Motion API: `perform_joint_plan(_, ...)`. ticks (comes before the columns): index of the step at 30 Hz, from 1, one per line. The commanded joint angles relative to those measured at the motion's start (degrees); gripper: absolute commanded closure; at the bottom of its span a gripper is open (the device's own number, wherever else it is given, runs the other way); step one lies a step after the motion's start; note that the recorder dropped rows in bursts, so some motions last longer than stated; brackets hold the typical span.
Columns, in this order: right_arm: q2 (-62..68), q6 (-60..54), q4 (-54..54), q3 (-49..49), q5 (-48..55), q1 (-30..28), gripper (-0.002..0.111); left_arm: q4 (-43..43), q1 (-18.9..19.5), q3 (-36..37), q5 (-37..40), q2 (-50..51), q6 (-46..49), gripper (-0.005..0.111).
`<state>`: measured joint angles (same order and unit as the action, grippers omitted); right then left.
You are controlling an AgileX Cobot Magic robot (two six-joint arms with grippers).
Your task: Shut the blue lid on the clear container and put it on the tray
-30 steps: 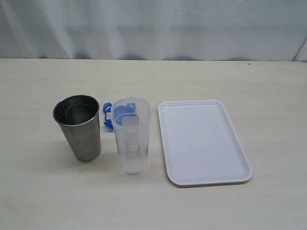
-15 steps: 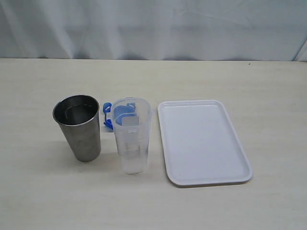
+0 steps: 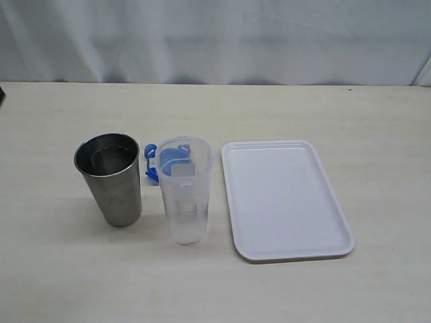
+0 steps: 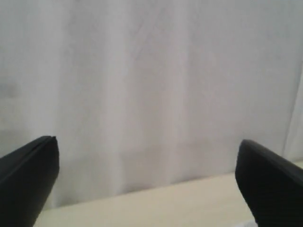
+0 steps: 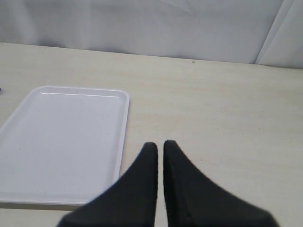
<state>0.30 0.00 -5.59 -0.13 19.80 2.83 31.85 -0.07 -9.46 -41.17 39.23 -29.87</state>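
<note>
L gripper (image 4: pixel 147 144) jaws wide apart, R gripper (image 5: pixel 160 144) closed & empty; lid (image 3: pixel 150 173) lies just behind upright container (image 3: pixel 184 195), btwn cup (image 3: pixel 114 192) & tray (image 3: pixel 286 253), so reaching for lid could topple container.

The table (image 3: pixel 60 282) is viewed obliquely from above at middle distance by the exterior camera, with a curtain (image 3: pixel 215 40) across the upper frame and the tray (image 3: pixel 286 198) right of centre. The left wrist camera is pointed almost level at that curtain, only a strip of table being caught between the wide-spread fingers (image 4: pixel 28 175) of the left gripper (image 4: pixel 147 189). The right wrist camera is tilted down close over the table, the tray (image 5: pixel 61 142) being shared with the exterior view.
</note>
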Motion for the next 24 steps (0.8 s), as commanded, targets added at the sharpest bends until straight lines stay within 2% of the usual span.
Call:
perform_joint_plan(1, -0.30, 0.00, 0.45, 0.13, 0.03, -0.19, 0.104, 6.99, -0.31, -0.19, -4.67, 12.14, -0.27, 0.012)
perform_joint_plan(8, -0.30, 0.00, 0.45, 0.13, 0.03, -0.19, 0.104, 10.17, -0.31, 0.14, -13.10, 29.26, 5.94, 0.012)
perform_joint_plan(13, -0.30, 0.00, 0.45, 0.13, 0.03, -0.19, 0.104, 12.67, -0.31, 0.14, -17.04, 35.24, 8.50, 0.012)
perform_joint_plan(24, -0.30, 0.00, 0.45, 0.13, 0.03, -0.19, 0.104, 9.39, -0.31, 0.14, -20.77, 46.73, 15.22, 0.012)
